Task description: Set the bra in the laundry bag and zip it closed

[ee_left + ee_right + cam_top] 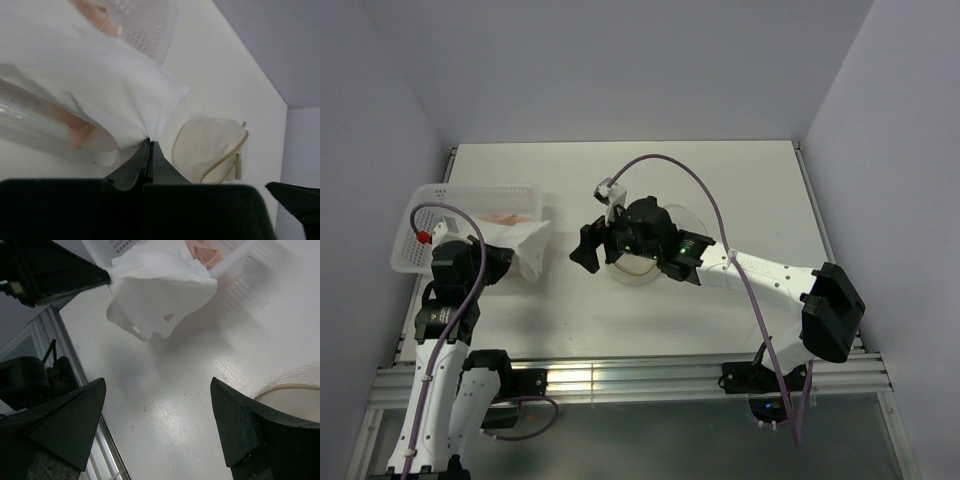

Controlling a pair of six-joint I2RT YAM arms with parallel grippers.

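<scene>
The pale peach bra (503, 216) lies in the white basket (420, 215) at the left. It also shows in the right wrist view (205, 255) and in the left wrist view (95, 12). My left gripper (516, 258) (149, 142) is shut on a corner of a white cloth (530, 243) (100, 75) that hangs over the basket's near right corner. The round mesh laundry bag (638, 268) (210, 147) (295, 385) lies mid-table, partly under my right arm. My right gripper (588, 250) (157, 385) is open and empty above bare table, between bag and cloth.
The perforated basket shows in the left wrist view (150, 30) and the right wrist view (240, 255). The white cloth (160, 285) hangs in front of it. The table's metal front rail (620, 375) runs along the near edge. Purple walls enclose the table.
</scene>
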